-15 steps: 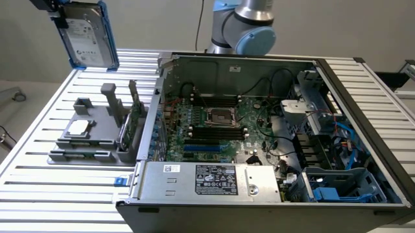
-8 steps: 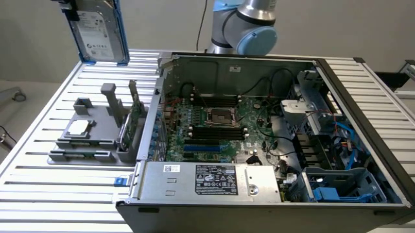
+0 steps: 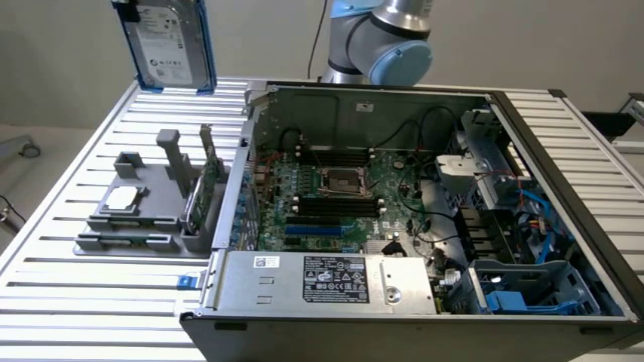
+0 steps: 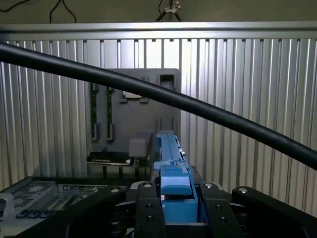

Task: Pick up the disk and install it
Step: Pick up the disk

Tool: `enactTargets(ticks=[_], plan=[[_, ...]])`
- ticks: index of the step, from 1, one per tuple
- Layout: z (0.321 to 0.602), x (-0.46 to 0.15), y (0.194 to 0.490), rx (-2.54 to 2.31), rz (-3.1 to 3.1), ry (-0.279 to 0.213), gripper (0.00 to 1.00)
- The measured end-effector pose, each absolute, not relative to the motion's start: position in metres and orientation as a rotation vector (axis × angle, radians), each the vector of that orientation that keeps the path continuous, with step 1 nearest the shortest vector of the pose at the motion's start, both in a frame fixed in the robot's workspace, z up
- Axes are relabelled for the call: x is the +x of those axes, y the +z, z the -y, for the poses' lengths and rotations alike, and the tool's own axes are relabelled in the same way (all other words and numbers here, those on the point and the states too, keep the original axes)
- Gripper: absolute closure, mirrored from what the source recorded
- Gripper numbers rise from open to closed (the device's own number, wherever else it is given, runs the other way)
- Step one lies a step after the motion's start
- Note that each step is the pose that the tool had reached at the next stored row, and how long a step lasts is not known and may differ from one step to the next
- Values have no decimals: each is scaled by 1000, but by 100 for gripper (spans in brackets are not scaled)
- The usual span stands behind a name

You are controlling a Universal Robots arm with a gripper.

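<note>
The gripper (image 4: pixel 177 210) was closed on the disk (image 3: pixel 169 47). Its black fingers (image 4: pixel 147 208) pressed the blue frame from both sides. The disk hung high in the air, standing on its edge, with its white label showing. It was over the far part of the table (image 3: pixel 60 302), on the exterior view's left, and it touched nothing below it.

Under it and nearer, a grey holder (image 3: pixel 126 226) sat on the table. A small silver chip (image 3: pixel 123 197) lay flat on the holder. A green card (image 3: pixel 210 185) stood up at the holder's edge, just beside the computer.

The big computer case (image 3: pixel 352 113) lay open on the exterior view's right, with its boards and wires showing. The robot arm (image 3: pixel 381 41) rose behind the case at the far side. In the wrist view, a thick black cable (image 4: pixel 148 91) ran across in front of the table.
</note>
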State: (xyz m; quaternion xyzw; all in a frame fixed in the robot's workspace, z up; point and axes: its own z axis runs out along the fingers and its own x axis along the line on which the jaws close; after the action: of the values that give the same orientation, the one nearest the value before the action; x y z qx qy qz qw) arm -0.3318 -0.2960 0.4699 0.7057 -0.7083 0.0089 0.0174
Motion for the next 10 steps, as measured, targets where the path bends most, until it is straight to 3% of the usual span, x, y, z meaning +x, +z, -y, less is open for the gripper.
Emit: enactTargets(ticks=[10], plan=[[298, -301, 485, 2219, 2175, 28, 67]])
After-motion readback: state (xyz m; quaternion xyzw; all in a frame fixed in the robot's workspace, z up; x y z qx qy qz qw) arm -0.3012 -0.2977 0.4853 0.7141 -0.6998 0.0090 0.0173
